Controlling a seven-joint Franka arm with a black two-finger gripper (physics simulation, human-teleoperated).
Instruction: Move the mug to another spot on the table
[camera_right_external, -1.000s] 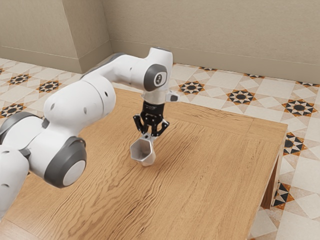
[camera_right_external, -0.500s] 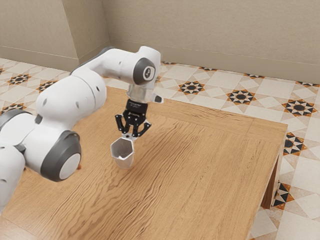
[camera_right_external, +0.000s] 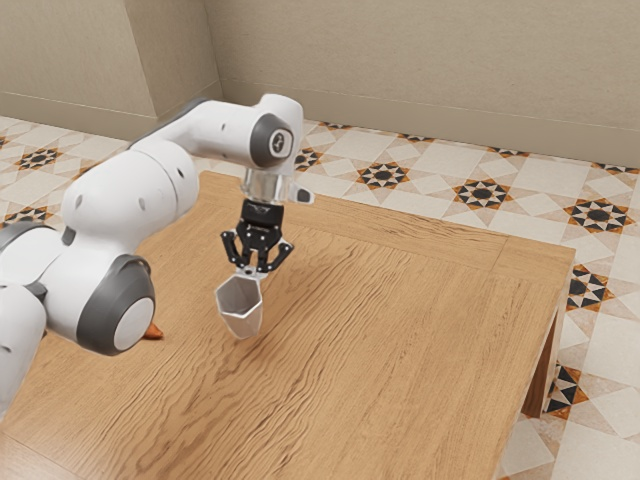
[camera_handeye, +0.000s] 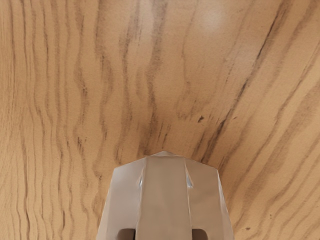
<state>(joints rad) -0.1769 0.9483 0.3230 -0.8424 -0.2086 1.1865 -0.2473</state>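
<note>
**Occlusions and cut-offs**

Orange object on the table: mostly behind the arm, unidentifiable. The mug: end nearest the hand cut off by the wrist view's edge. Table's near-left corner runs off the exterior view.

— What carries everything here?
— A wooden desk with wavy, dark-streaked grain. It stands on a patterned tile floor.
— Anything lying directly on it?
— A small orange thing, at about nine o'clock on the desk in the exterior view. The arm's elbow half hides it, so I cannot tell what it is.
</note>
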